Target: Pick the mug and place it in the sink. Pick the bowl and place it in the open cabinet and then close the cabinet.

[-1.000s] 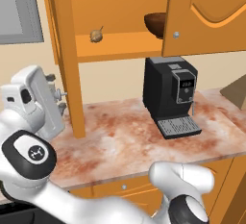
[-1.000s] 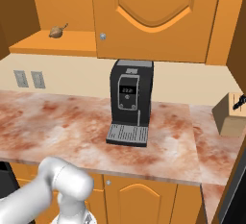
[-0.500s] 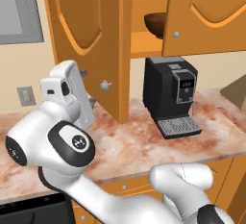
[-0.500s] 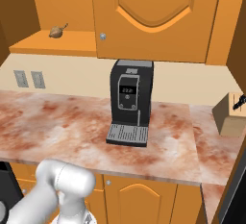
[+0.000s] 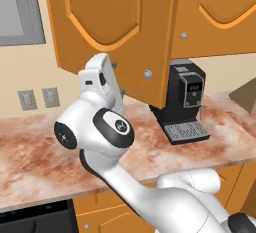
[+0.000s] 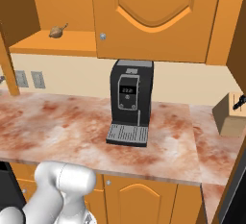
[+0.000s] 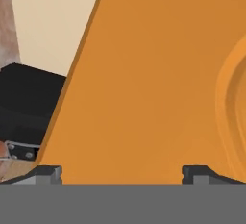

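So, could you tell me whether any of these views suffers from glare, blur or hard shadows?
Left base view: sharp, even rendered light, soft shading under the cabinet door. Right base view: crisp, no glare on the coffee machine. Hand view: door surface very close, flat and featureless, no blur.

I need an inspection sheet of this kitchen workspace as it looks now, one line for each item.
Surface: marbled reddish counter, bare around the coffee machine.
Job's things: cabinet door partly swung, seen from the left base view; its panel is close in front of the hand camera. Mug, bowl and sink: nothing seen.
Clutter: black coffee machine on the counter; small tan bulb on the open shelf; knife block at the counter's right end.
Grippers: gripper open, fingertips apart, facing the door, holding nothing.
Cables: nothing seen.
Surroundings: wall outlets, low orange cupboards under the counter.
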